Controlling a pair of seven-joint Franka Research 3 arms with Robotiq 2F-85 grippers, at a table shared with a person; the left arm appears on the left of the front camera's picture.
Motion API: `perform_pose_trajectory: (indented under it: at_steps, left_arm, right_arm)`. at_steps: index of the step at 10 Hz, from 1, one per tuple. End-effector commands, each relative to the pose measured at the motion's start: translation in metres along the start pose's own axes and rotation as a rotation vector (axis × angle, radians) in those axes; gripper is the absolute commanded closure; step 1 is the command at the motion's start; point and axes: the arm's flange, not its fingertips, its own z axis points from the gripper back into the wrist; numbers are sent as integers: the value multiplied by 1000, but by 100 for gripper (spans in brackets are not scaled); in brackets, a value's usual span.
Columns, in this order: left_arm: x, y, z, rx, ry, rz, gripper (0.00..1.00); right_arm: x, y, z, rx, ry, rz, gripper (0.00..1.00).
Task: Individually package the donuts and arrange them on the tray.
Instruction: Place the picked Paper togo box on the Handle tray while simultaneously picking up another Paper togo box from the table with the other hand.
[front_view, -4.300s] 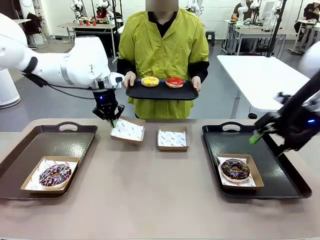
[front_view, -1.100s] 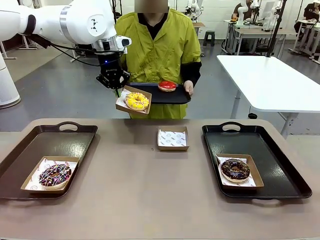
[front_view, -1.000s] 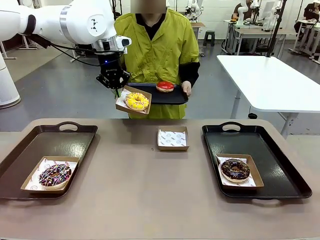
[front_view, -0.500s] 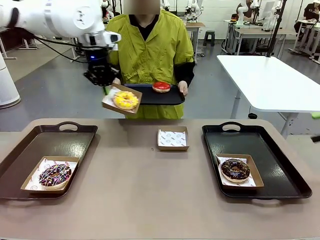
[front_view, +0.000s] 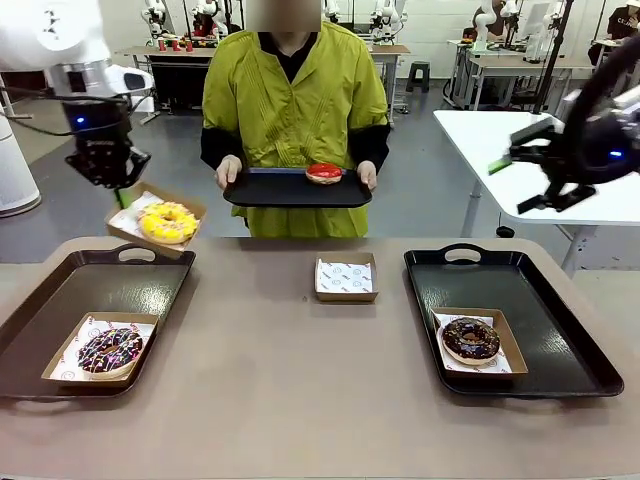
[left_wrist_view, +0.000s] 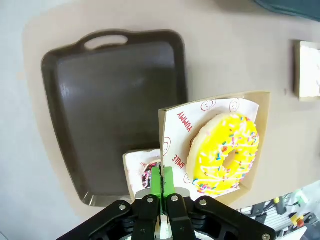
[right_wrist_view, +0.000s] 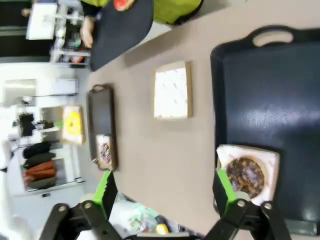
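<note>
A tan desk (front_view: 300, 390) in a workshop. The sprinkled donut (front_view: 110, 350) sits on my left tray (front_view: 70, 290). In the air near its far rim, my left hand (front_view: 122, 194) is clamped on a box (front_view: 128, 222) edge (yellow donut (front_view: 168, 222) inside). The person's tray (front_view: 280, 190) carries the red donut (front_view: 323, 172). The dark donut (front_view: 470, 338) lies on the right tray (front_view: 470, 275). My right hand (front_view: 507, 188) is spread wide and empty.

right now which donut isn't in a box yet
The red-iced donut, bare on the black tray the person holds. The yellow-iced donut, sprinkled chocolate donut and dark chocolate donut are all boxed.
</note>
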Motion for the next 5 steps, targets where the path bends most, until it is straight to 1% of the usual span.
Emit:
perform_pose_trajectory:
  at_steps: [1, 3, 5]
  left_arm:
    - [-16, 20, -12, -28, -15, -8, 99]
    - [-22, 46, -25, -48, -15, 19, 99]
    - [-24, 61, -39, -54, -14, 32, 99]
  right_arm:
    - [13, 20, -47, -164, 14, 1, 0]
    - [9, 34, -94, -279, 57, 10, 0]
    - [5, 38, -130, -357, 78, 20, 0]
